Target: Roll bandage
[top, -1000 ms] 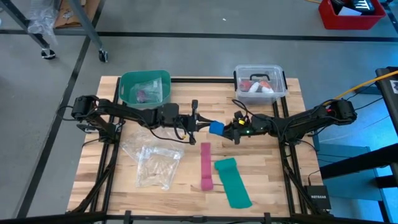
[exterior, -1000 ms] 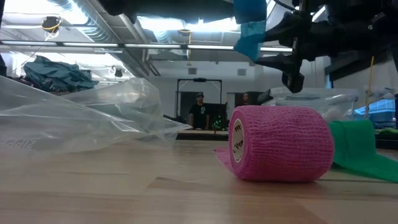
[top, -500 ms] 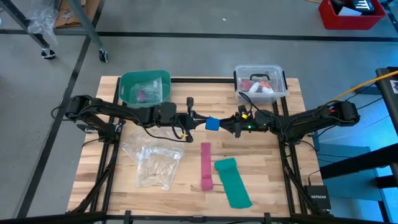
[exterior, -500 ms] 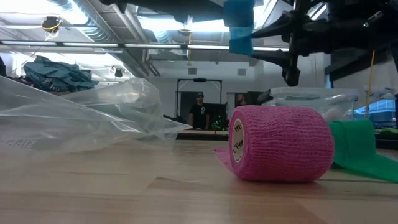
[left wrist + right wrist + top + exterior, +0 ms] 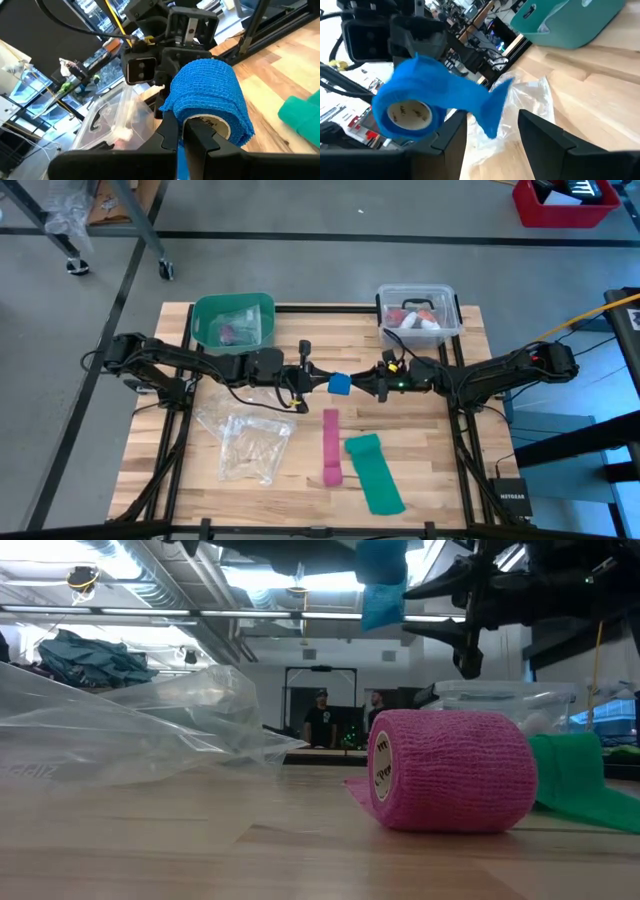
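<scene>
While the high view only gives a blue square mid-bench, the wrist cams show the bandage (image 5: 207, 100) rolled, pinched by the left gripper (image 5: 182, 132); right gripper (image 5: 492, 125) spread apart, loose tail between.

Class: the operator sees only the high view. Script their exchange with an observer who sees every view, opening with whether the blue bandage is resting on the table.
Operator: Is the bandage resting on the table?
Observer: No. The low view shows it in the air, well above the pink roll.
Operator: Who holds it?
Observer: The left wrist view shows the left hand pinching the roll's wall.
Operator: And the right hand?
Observer: Its fingers stand apart, and a loose tail hangs toward them.
</scene>
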You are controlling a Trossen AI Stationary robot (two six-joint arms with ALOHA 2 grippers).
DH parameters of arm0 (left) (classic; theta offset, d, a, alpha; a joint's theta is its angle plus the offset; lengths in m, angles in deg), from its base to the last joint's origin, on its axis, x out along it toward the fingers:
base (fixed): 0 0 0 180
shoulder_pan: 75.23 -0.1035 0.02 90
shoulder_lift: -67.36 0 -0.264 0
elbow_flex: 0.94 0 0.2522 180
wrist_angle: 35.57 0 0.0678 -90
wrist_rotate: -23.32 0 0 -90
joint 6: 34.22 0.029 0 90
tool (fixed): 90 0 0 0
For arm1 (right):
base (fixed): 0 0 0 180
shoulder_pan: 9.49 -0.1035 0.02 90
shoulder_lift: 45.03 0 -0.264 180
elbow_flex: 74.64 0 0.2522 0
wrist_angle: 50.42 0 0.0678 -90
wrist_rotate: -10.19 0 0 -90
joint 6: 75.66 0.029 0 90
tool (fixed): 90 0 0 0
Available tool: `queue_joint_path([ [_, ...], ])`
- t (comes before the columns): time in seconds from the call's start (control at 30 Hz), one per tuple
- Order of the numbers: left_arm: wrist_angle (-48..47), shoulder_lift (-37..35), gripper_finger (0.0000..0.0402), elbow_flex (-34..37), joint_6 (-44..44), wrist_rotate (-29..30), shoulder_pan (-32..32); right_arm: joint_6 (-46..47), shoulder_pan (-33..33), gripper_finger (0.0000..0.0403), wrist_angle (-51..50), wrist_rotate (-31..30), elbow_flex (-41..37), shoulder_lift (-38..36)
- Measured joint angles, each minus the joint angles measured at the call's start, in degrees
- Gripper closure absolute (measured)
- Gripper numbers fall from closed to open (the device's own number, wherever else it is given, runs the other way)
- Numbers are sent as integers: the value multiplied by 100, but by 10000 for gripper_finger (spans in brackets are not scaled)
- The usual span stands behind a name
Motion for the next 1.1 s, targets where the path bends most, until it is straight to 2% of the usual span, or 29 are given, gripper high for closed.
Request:
queue_joint_path([
  [0.23,10,-19,401,0,0,0,12,-771,2,221,-480,-115,2,-1],
  [0.47,51,-258,401,0,-24,0,81,-2792,2,221,-884,-113,2,1],
  [0.53,7,-310,401,0,-72,-3,85,-3091,2,221,-858,-113,2,1],
  [0.7,-7,-315,401,0,-291,0,81,-3074,2,221,-959,-389,4,1],
  [0.87,-9,-314,401,2,-302,-4,41,-2392,2,221,-984,-747,4,1],
  [1.03,-46,-175,396,2,-211,6,-66,-2326,2,221,-813,-556,4,1],
  [1.1,-55,-104,396,2,120,31,-90,-2323,2,221,-833,-500,4,1],
])
